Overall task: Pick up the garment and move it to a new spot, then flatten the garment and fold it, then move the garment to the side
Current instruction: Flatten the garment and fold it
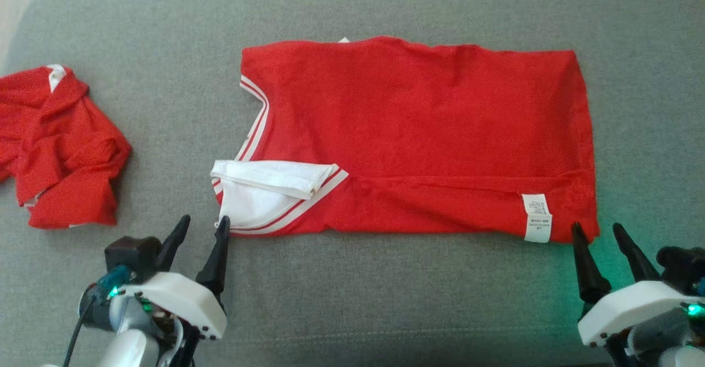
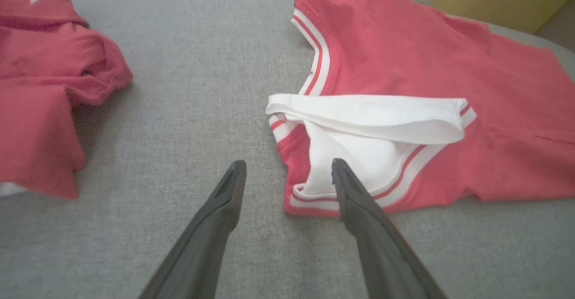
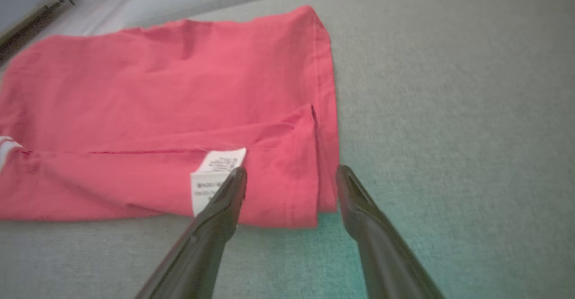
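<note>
On the grey fabric surface (image 1: pixel 352 301), the red garment (image 1: pixel 418 130) lies spread flat in the middle, its near long edge folded over into a band that carries a white label (image 1: pixel 537 218). At its left end a white panel with red-and-white striped trim (image 1: pixel 264 190) is turned outward. The left hand (image 1: pixel 205 219) sits at that near-left corner, its two fingers parted and gripping nothing; in the left wrist view one finger overlaps the striped corner, though contact cannot be judged. The right hand (image 1: pixel 596 225) sits at the near-right corner, likewise spread wide and empty, with the garment's corner showing between its fingers in the right wrist view. A second, crumpled red garment (image 1: pixel 60 146) lies well apart to the left.
</note>
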You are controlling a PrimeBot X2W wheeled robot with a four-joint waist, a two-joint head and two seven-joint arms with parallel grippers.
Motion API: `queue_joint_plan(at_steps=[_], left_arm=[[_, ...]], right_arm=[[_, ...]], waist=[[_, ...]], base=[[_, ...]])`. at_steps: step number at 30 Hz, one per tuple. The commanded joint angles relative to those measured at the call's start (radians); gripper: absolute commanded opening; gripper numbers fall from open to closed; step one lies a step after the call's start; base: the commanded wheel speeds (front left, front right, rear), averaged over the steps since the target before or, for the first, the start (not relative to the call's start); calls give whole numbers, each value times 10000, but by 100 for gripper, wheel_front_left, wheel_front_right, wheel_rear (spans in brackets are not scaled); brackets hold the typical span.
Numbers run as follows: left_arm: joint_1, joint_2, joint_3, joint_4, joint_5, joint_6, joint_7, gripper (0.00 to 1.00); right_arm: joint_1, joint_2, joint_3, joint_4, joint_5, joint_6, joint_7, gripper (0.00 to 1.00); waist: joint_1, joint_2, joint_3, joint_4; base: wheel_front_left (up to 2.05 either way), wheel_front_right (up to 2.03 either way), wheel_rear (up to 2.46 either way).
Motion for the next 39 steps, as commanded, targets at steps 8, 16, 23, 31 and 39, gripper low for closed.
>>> queue_joint_plan(at_steps=[8, 16, 23, 31, 39], left_arm=[[-730, 46, 292, 477, -570, -407, 449, 100], [-1075, 31, 152, 709, -842, -703, 751, 100], [-1332, 83, -47, 985, -1152, -923, 1426, 82], [-1200, 55, -125, 475, -1294, -979, 1202, 0], [-109, 118, 32, -625, -1444, -500, 1164, 0]], right_arm=[[-590, 66, -430, -105, 168, -7, 1210, 100], [-1036, 126, -594, 32, 227, -7, 1671, 100], [-1460, 144, -538, 403, 472, -7, 2139, 91], [-1387, 156, -720, 325, 721, -7, 2188, 0], [-726, 159, -834, -10, 958, -7, 2522, 0]], waist=[[0, 0, 642, 89], [0, 0, 897, 95], [0, 0, 1140, 82], [0, 0, 1134, 152], [0, 0, 494, 290]], base=[[0, 0, 0], [0, 0, 0], [0, 0, 0], [0, 0, 0], [0, 0, 0]])
